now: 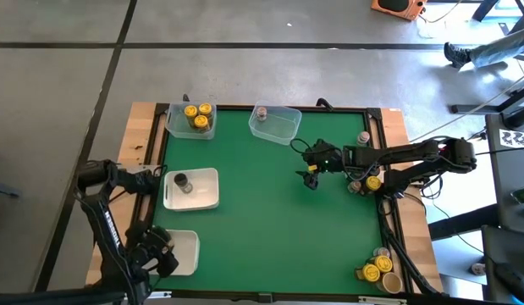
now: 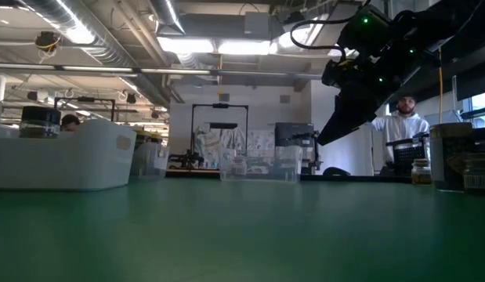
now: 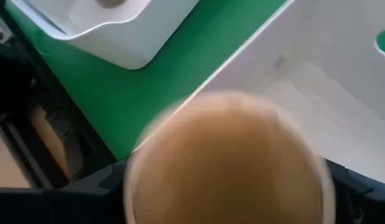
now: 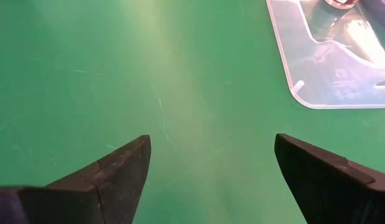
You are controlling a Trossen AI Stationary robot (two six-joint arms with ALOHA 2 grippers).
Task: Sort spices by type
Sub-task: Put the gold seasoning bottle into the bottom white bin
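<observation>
While both arms hang over the green mat:
High view: right gripper mid-table, spices clustered at the near right corner.
Left wrist view: left gripper clasps a tan-lidded jar above a white tray.
Right wrist view: fingers spread, empty.

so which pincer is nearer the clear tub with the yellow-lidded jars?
Left. The clear tub sits at the table's far-left corner; the left pincer is down that same side near the front tray, while the right pincer hovers right of centre.
</observation>
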